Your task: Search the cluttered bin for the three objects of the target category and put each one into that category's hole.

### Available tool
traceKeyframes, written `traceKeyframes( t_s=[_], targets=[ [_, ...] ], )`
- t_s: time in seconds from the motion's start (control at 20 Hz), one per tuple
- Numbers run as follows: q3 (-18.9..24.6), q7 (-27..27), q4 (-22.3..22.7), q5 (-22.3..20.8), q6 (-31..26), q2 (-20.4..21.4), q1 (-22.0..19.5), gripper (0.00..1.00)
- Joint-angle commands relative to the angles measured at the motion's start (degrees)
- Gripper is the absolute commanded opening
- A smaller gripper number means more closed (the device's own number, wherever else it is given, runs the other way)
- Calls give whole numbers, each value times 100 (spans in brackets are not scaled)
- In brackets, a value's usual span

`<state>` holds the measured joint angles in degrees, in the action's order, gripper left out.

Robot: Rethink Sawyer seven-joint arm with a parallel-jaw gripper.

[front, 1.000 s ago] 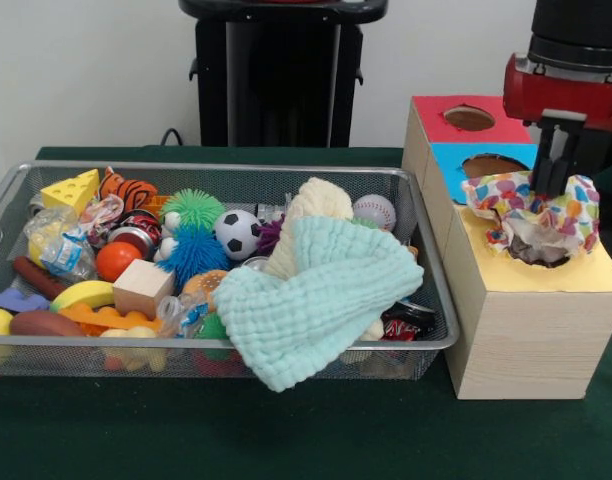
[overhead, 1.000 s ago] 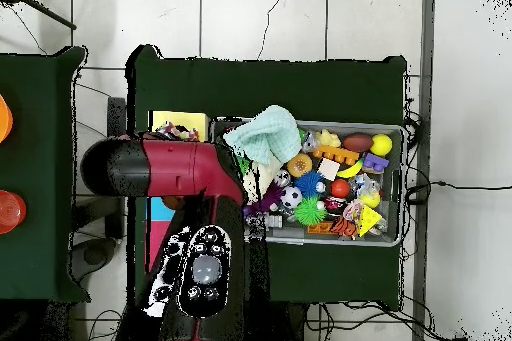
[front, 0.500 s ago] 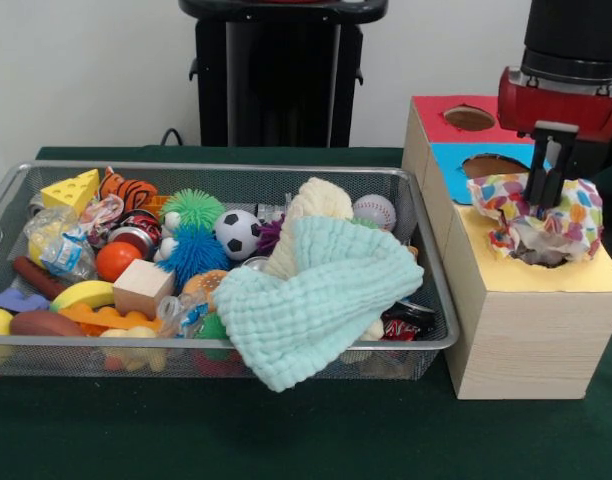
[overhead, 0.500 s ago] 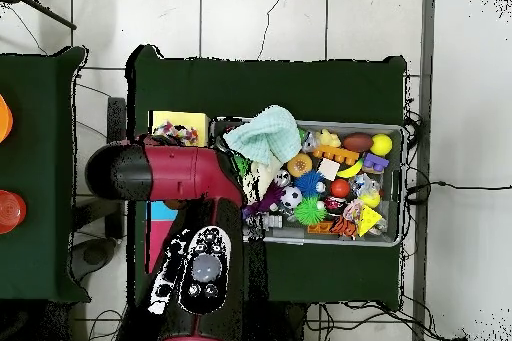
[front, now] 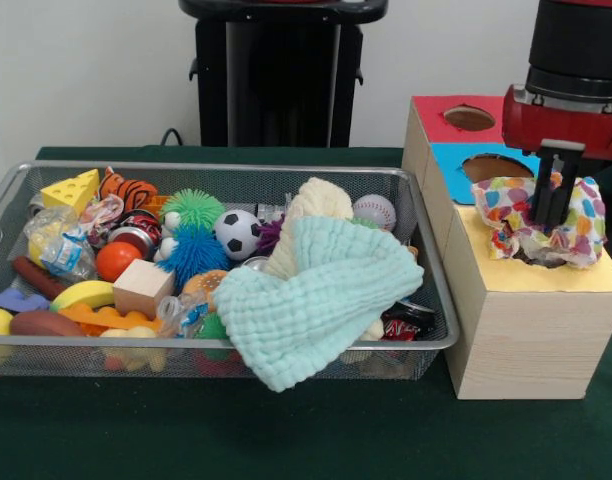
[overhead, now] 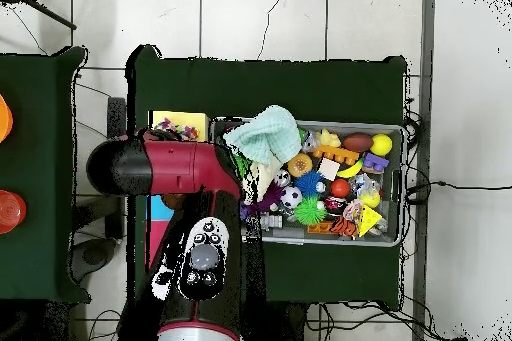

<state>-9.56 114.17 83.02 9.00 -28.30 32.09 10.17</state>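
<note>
So the colourful spotted cloth (front: pixel 546 215) is sitting bunched up on the yellow section (front: pixel 546 272) of the sorting box (front: pixel 516 330), piled right over the hole there, part of it down in the opening and the rest spilling around the rim. My gripper (front: pixel 551 205) is pushed straight down into the middle of that bundle, and the fingers are closed, the cloth wraps around them. Behind the yellow part there's the blue section (front: pixel 476 160) and then the red section (front: pixel 466 118), each with its own round hole, both uncovered. Just beside the box is the wire mesh bin (front: pixel 216 345), packed with stuff: a mint green knit cloth (front: pixel 316 300) draped over the front rim, a cream fuzzy cloth (front: pixel 311 215) half under it, a soccer ball (front: pixel 236 233), a baseball (front: pixel 374 211), a green spiky ball (front: pixel 193 209) and a blue spiky ball (front: pixel 194 250), a wooden block (front: pixel 143 287), a cheese wedge (front: pixel 71 190), an orange ball (front: pixel 116 260) and a banana (front: pixel 83 294). From overhead the arm (overhead: pixel 190 217) covers most of the box, the yellow end (overhead: pixel 180 122) peeks out with a bit of the cloth on it, and so do parts of the blue and red sections.
</note>
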Motion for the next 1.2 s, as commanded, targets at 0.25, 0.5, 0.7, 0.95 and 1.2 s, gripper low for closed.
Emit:
traceKeyframes(
  t_s=[0.25,0.5,0.7,0.95,1.2],
  targets=[
    [308,439,-885,-114,-1021,-672,-96,0],
    [475,443,-342,-56,-524,-500,-239,0],
    [819,425,239,34,-12,-342,-441,0],
    [833,454,521,-72,117,-275,-521,0],
    [1141,193,1065,-249,564,-82,-806,0]
  ],
)
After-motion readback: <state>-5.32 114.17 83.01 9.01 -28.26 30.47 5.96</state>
